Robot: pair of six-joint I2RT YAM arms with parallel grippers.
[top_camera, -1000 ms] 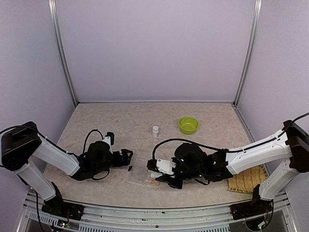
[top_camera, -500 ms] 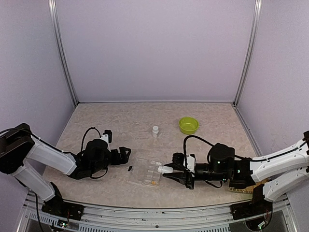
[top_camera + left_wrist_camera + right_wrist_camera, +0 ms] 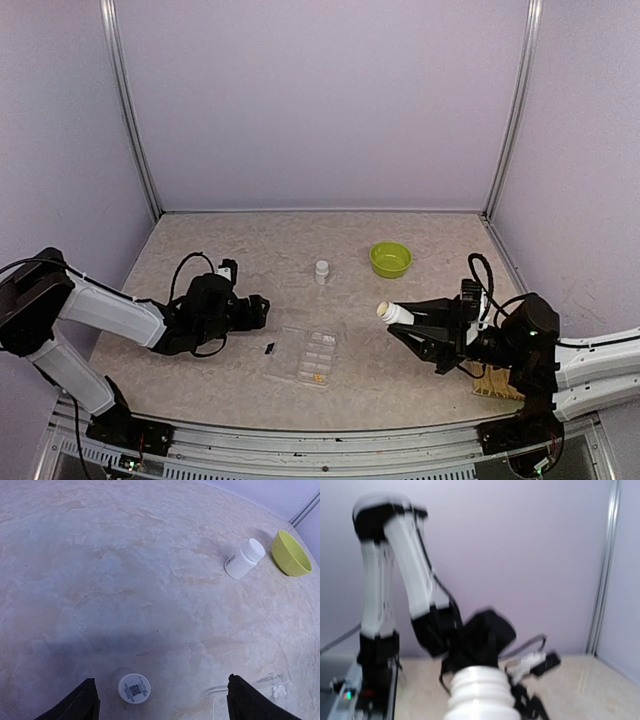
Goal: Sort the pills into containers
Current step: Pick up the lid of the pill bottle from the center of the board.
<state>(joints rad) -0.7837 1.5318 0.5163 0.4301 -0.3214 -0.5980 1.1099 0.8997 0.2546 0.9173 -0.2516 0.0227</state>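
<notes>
- The pills (image 3: 318, 378): a yellowish cluster lies in the near-end compartment of the clear pill box (image 3: 296, 362). Pale bits show in the next compartments, perhaps pills too; the view is too coarse to tell.
- A dark speck (image 3: 269, 348) lies on the bench (image 3: 220, 260) just left of the pill box.
- The right claw (image 3: 402, 318), raised to the right of the pill box, pinches an uncapped white bottle (image 3: 392, 312).
- The left claw (image 3: 160, 695), left of the pill box, is spread, with a white cap (image 3: 134, 688) lying between its fingers.
- Behind the pill box stand a capped bottle (image 3: 321, 271) and a green bowl (image 3: 390, 259).
</notes>
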